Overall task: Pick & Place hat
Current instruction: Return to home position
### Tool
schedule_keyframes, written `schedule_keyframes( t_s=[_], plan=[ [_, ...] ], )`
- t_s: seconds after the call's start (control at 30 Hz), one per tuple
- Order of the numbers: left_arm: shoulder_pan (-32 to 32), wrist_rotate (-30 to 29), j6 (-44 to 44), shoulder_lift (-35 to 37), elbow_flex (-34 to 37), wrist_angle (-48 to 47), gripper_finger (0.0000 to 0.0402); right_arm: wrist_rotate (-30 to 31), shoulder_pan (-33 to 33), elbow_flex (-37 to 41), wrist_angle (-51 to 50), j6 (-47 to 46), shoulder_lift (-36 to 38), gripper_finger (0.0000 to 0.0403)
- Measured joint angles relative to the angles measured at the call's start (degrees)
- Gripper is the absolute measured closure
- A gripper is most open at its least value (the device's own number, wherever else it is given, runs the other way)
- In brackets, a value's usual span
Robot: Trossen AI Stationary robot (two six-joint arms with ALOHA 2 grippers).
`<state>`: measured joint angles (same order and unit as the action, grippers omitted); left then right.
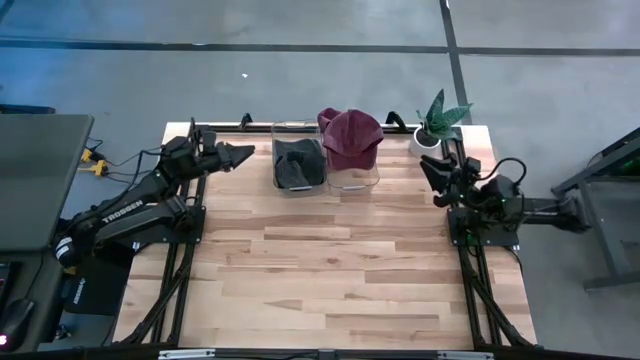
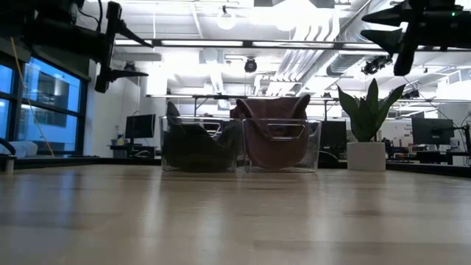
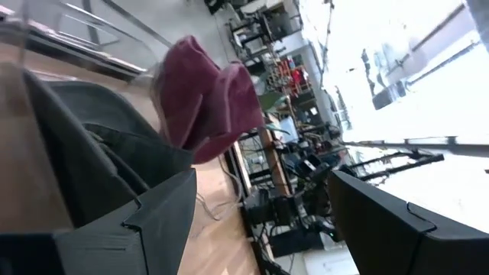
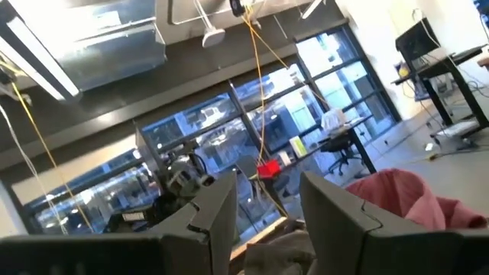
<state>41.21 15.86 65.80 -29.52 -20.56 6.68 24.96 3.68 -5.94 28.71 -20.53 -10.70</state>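
Note:
A maroon hat (image 1: 351, 138) sits in the right-hand clear bin (image 1: 353, 178) at the table's far edge, bulging above its rim; it shows too in the low view (image 2: 274, 136) and the left wrist view (image 3: 205, 99). A dark hat (image 1: 297, 164) lies in the left-hand clear bin (image 1: 296, 185). My left gripper (image 1: 243, 154) hovers open, raised, just left of the bins. My right gripper (image 1: 428, 168) is raised and partly shut near the table's right edge, right of the bins.
A potted plant (image 1: 437, 124) in a white pot stands at the far right corner, close to my right gripper. The wide wooden tabletop (image 1: 330, 270) stretches toward the near edge. Black frame rails run along both sides.

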Motion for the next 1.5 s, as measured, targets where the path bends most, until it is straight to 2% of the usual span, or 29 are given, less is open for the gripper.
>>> schedule_keyframes(
  t_s=[0.23,0.4,0.63,0.73,1.13,1.3,1.5],
  plan=[
    [0.02,-1.27,-1.03,-0.04,0.00,-1.34,0.0115,-0.23,0.00,-2.69,-16.70,-0.20,8.61,0.0263],
    [0.00,-1.23,-3.76,-0.04,0.50,-1.40,0.0115,0.62,0.02,-2.95,-21.49,-1.46,10.51,0.0263],
    [0.02,1.71,0.47,-0.04,8.18,14.25,0.0115,2.62,0.02,-2.95,-16.04,0.93,8.74,0.0263],
    [0.02,2.79,0.81,-0.04,10.46,18.18,0.0115,2.74,0.02,-2.29,-12.57,1.71,8.46,0.0263],
    [0.02,1.08,2.22,-0.04,11.47,16.38,0.0115,2.33,0.04,4.64,-2.53,1.38,8.48,0.0263],
    [0.00,-1.32,4.28,-0.04,12.49,16.76,0.0115,2.54,0.04,5.38,-4.46,0.14,8.46,0.0263],
    [0.00,-0.55,6.43,-0.04,16.92,21.50,0.0115,2.17,0.07,5.38,-5.75,3.61,8.46,0.0263]
  ],
)
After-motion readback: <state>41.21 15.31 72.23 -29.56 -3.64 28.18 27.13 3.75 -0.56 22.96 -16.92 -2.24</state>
